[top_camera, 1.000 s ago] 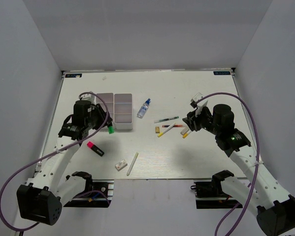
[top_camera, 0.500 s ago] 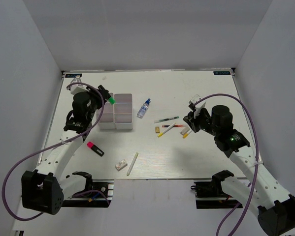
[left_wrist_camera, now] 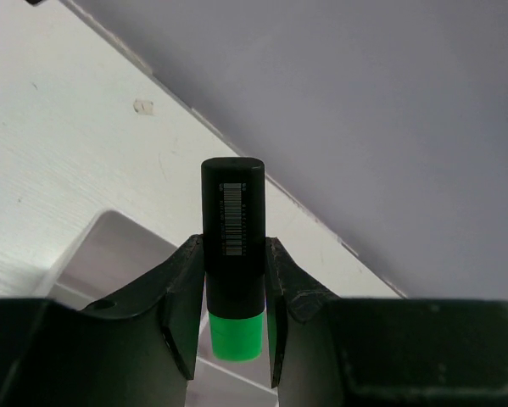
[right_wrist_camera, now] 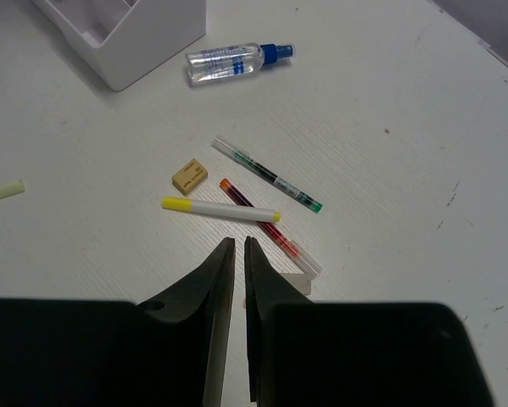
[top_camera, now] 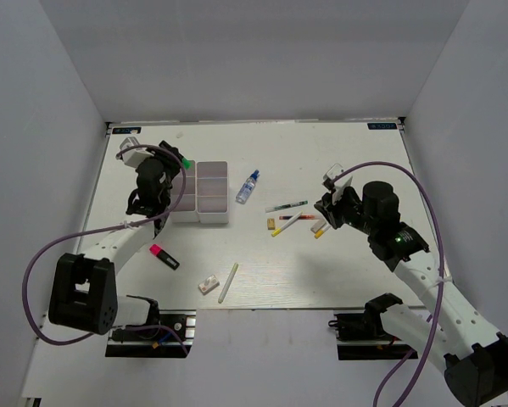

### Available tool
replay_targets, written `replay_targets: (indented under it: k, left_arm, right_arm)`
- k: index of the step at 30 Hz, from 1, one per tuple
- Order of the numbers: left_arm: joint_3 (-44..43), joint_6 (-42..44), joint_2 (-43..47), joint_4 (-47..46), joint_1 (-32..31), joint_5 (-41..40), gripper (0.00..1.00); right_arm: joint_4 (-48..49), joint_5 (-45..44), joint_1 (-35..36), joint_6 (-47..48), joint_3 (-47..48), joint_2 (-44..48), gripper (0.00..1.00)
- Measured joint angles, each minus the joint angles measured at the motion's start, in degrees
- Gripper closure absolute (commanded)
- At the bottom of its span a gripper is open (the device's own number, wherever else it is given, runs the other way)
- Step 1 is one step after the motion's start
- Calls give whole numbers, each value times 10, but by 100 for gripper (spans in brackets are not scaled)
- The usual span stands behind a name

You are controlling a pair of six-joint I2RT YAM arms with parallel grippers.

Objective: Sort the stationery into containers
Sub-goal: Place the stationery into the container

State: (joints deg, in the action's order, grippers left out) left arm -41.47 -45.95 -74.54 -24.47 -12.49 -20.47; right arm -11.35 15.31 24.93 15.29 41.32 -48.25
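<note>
My left gripper (top_camera: pixel 179 161) is shut on a black highlighter with a green cap (left_wrist_camera: pixel 233 246) and holds it above the back left of the white six-cell box (top_camera: pixel 211 217); a pale box wall (left_wrist_camera: pixel 109 250) shows below the jaws. My right gripper (top_camera: pixel 326 206) is shut and empty, hovering just right of a white marker with a yellow end (right_wrist_camera: pixel 220 209), a red pen (right_wrist_camera: pixel 262 219) and a green pen (right_wrist_camera: pixel 266 175). A small yellow piece (right_wrist_camera: pixel 190 176) lies beside them. A pink highlighter (top_camera: pixel 164 256), a white block (top_camera: pixel 208 285) and a white stick (top_camera: pixel 228 282) lie near the front.
A small spray bottle with a blue top (top_camera: pixel 248 186) lies right of the box. Another short marker with a yellow end (top_camera: pixel 320 229) lies under my right gripper. Grey walls close in the table on three sides.
My left gripper has lifted the green-capped highlighter from the box's front left and carried it back over the box's far left corner. The right arm has hardly moved.
</note>
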Motion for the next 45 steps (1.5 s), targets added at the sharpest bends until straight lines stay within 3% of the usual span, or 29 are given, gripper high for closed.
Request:
replay_targets:
  k: [15, 18, 21, 25, 36, 42, 45]
  left_arm:
    - [10, 60, -103, -102, 0, -47, 100]
    - [10, 66, -110, -109, 0, -49, 90]
    - [10, 69, -113, -113, 0, -51, 68]
    - [15, 74, -114, -116, 0, -53, 54]
    - [16, 78, -104, -109, 0, -45, 33]
    - [14, 78, -39, -53, 0, -30, 26]
    - [-48, 65, -6, 92, 1, -23, 24]
  right_arm:
    - [0, -2, 3, 1, 0, -2, 84]
    - [1, -2, 3, 1, 0, -2, 84]
    - [1, -2, 3, 1, 0, -2, 81]
    - [4, -2, 3, 1, 0, -2, 81]
    - [4, -2, 4, 2, 0, -2, 80]
    - [5, -2, 5, 1, 0, -2, 59]
    - [5, -2, 6, 2, 0, -2, 53]
